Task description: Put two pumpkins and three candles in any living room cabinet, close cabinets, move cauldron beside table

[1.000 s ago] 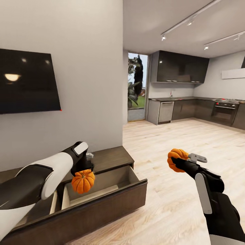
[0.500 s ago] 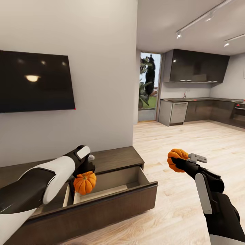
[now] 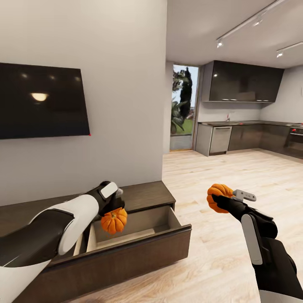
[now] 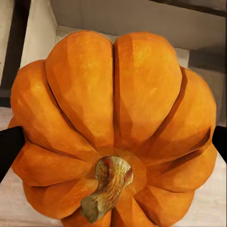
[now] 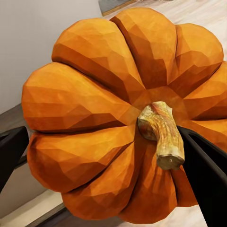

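My left gripper [image 3: 112, 212] is shut on an orange ribbed pumpkin [image 3: 114, 220] and holds it just above the pale inside of an open drawer [image 3: 139, 225] of the long dark brown cabinet [image 3: 143, 195]. In the left wrist view that pumpkin [image 4: 113, 127] hangs over the drawer floor, stem toward the camera. Out over the wood floor to the right of the cabinet, my right gripper [image 3: 219, 201] is shut on a second orange pumpkin [image 3: 218, 197]. The right wrist view has this pumpkin [image 5: 123, 113] between the dark fingers [image 5: 205, 175].
A black TV [image 3: 42, 101] hangs on the white wall above the cabinet. The open drawer's dark front [image 3: 126, 256] juts toward me. Light wood floor [image 3: 219, 176] runs right into a kitchen with dark cabinets [image 3: 244, 82] and a glass door [image 3: 183, 109].
The view has swung left, then slightly back. My left gripper has carried its pumpkin to the right and a little up over the open drawer. The right arm has held still.
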Controlling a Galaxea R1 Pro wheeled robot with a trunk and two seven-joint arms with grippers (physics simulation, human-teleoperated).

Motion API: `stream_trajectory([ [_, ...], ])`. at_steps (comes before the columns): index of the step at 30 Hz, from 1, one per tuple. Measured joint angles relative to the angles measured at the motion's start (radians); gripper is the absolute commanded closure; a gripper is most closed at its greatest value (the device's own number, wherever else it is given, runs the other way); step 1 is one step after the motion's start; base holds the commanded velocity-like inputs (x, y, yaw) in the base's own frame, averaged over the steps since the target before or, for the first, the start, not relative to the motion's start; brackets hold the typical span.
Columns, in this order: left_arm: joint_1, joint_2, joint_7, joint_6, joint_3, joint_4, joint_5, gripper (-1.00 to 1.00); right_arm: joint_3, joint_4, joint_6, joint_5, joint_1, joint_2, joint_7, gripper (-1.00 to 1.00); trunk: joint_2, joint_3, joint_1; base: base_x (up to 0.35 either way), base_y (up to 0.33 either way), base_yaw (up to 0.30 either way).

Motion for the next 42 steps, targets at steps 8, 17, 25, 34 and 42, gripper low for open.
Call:
stream_trajectory([
  [8,0.063,-0.007,-0.159,-0.201,-0.003,0.003,-0.165,1.00,0.000,-0.001,0.001,0.000,0.000,-0.002,0.001,1.00,0.000,0.000,0.000,0.000,0.000,0.000],
  [17,0.127,-0.014,-0.199,-0.310,0.002,0.004,-0.171,1.00,-0.001,-0.002,0.002,0.002,0.000,-0.002,0.000,1.00,0.000,0.000,0.000,0.000,0.000,0.000],
  [25,0.174,-0.015,-0.219,-0.383,0.006,0.003,-0.170,1.00,-0.003,-0.004,0.003,0.002,0.000,-0.004,0.001,1.00,0.000,0.000,0.000,0.000,0.000,0.000],
  [34,0.185,-0.014,-0.218,-0.391,-0.001,0.003,-0.230,1.00,-0.003,-0.004,0.002,0.002,0.000,-0.003,0.001,1.00,0.000,0.000,0.000,0.000,0.000,0.000],
  [42,0.185,-0.014,-0.218,-0.391,0.002,0.003,-0.236,1.00,-0.003,-0.003,0.005,0.002,0.000,-0.003,0.000,1.00,0.000,0.000,-0.001,0.228,0.000,0.000],
])
